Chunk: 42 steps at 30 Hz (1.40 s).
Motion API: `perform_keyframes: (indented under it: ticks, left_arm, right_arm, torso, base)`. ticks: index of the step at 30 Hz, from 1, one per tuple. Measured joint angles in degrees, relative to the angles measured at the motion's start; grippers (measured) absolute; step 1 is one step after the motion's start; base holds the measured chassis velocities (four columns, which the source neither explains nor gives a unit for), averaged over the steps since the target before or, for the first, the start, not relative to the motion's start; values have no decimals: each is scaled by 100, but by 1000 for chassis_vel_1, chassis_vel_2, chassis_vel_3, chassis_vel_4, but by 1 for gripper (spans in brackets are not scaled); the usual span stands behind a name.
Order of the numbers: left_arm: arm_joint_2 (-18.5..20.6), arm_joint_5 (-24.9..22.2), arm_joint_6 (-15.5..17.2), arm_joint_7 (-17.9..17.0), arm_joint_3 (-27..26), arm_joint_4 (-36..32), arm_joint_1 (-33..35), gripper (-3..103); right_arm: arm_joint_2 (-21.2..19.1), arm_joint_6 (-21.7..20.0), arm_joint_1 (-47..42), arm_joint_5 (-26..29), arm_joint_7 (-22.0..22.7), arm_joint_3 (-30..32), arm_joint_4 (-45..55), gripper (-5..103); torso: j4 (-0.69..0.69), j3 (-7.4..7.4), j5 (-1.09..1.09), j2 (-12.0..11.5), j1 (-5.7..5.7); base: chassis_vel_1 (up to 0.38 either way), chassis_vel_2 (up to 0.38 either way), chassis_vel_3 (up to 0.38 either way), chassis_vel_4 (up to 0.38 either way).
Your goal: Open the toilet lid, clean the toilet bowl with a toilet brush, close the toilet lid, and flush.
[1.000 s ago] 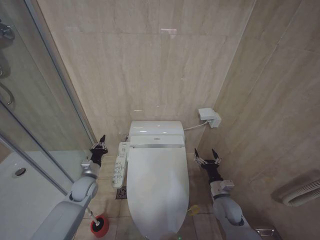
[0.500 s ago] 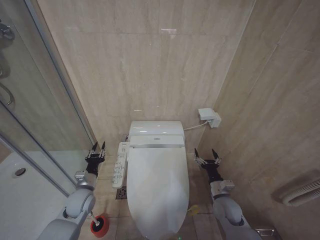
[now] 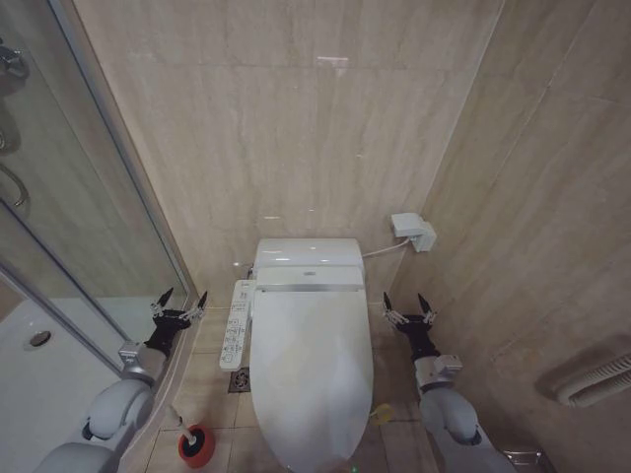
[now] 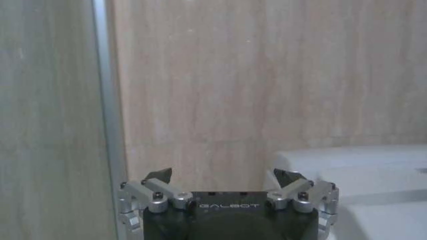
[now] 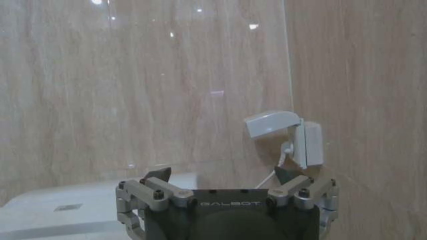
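Toilet lid (image 3: 314, 365): lying shut over the toilet bowl (image 3: 296, 455). Left gripper (image 3: 177, 304), fingers spread, empty, hovering beside the button panel (image 3: 235, 323); right gripper (image 3: 408, 307), spread and empty, waiting opposite. Lifting likely wants a catch under the front edge. Toilet brush (image 3: 187, 431) standing in red holder (image 3: 196, 445) by the shower glass (image 3: 89, 246), crowding the left arm.

Left pincer (image 3: 178, 304) and right pincer (image 3: 410, 305) both gape, arms extended forward.

From the head we looked steeply down; both wrist cameras faced twelve o'clock, close, sharing the beige wall (image 3: 325, 148) with it.
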Motion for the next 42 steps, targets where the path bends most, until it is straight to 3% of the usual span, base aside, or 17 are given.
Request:
perform_keyframes:
  ticks: [1, 2, 3, 10, 15, 20, 42]
  left_arm:
    - [-221, -37, -62, 238, -224, 357, -266, 92]
    - [-221, -37, -62, 238, -224, 357, -266, 92]
    - [-284, -82, -69, 291, -301, 466, -360, 100]
    - [-299, -121, -147, 388, -206, 795, -768, 100]
    - [-436, -123, -205, 162, 261, 796, -1005, 100]
    - [-815, -42, -211, 12, 583, 793, -1163, 100]
    - [-1176, 361, -174, -313, 679, 510, -772, 100]
  right_arm:
    - [0, 0, 0, 0, -1, 0, 0, 100]
    - [0, 0, 0, 0, -1, 0, 0, 100]
    - [0, 0, 0, 0, 0, 0, 0, 100]
    - [0, 0, 0, 0, 0, 0, 0, 100]
    - [0, 0, 0, 0, 0, 1, 0, 100]
    - [0, 0, 0, 0, 0, 0, 0, 100]
    - [0, 0, 0, 0, -1, 0, 0, 100]
  torso:
    - [-1, 0, 0, 0, 1]
    - [-1, 0, 0, 0, 1]
    - [-2, 1, 0, 0, 1]
    - [0, 0, 1, 0, 0]
    - [0, 1, 2, 0, 1]
    - [-2, 1, 2, 0, 1]
    - [0, 0, 1, 0, 0]
  base:
    - [0, 0, 0, 0]
    - [0, 0, 0, 0]
    - [0, 0, 0, 0]
    - [0, 0, 0, 0]
    - [0, 0, 0, 0]
    - [0, 0, 0, 0]
    - [0, 0, 0, 0]
